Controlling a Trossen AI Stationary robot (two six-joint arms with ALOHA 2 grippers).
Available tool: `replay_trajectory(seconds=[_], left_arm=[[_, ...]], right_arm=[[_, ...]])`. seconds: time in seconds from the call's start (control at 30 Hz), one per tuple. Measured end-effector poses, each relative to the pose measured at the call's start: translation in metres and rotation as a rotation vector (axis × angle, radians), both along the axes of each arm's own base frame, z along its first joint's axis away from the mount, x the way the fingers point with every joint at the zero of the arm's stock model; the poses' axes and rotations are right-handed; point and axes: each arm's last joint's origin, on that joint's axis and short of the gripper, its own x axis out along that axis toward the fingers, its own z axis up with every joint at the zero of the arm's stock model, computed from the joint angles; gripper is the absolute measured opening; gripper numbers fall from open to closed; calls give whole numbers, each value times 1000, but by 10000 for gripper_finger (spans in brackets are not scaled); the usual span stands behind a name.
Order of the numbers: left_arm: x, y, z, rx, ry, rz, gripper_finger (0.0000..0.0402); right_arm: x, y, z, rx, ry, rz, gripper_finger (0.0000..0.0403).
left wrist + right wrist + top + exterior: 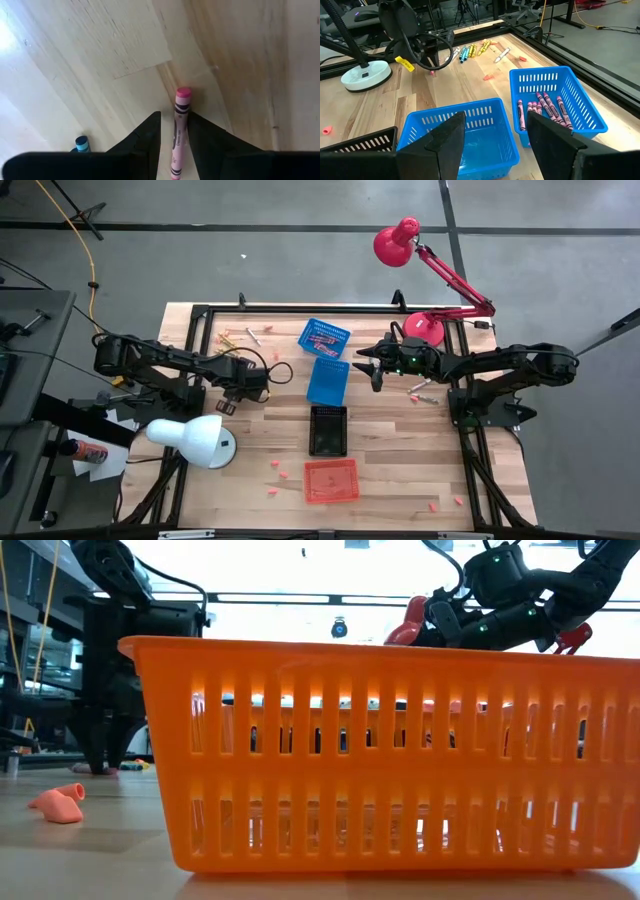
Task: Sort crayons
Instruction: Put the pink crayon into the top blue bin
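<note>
My left gripper [225, 404] points down at the table's left part, closing on a pink crayon [180, 130]. In the low view its fingers [100, 755] reach down to the tabletop. My right gripper [495, 125] hangs open above the nearer of two blue baskets [465, 132], holding nothing. The farther blue basket [560, 95] holds several pink crayons [542, 107]. More crayons [470, 50] in blue, yellow and orange lie loose near the far left edge. A blue crayon [81, 144] lies beside my left gripper. My left gripper has the pink crayon's paper-wrapped shaft [178, 137] between its two fingers. The fingers come from above and lie across it. The crayon lies level, and its magenta end [183, 93] sticks out past the fingertips. It rests on the wood.
A black basket [328, 430] and an orange basket [331, 480] stand in a row toward the near edge. A white lamp [195, 438] sits near my left arm, a red lamp [425, 328] at the far right. Small pink bits [278, 470] and a few crayons [420, 390] lie scattered.
</note>
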Motion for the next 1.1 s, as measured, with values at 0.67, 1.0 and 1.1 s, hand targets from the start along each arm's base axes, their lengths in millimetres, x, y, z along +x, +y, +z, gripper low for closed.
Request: replay_trajectory(seconds=[0.67, 1.0, 1.1], left_arm=[[50, 21, 79, 241, -363, 143, 3], [60, 26, 169, 86, -1395, 116, 1], [57, 23, 162, 37, -1639, 59, 1]], right_arm=[[0, 0, 0, 0, -1, 0, 206], [-1, 0, -3, 10, 35, 0, 206], [-1, 0, -3, 9, 31, 0, 206]])
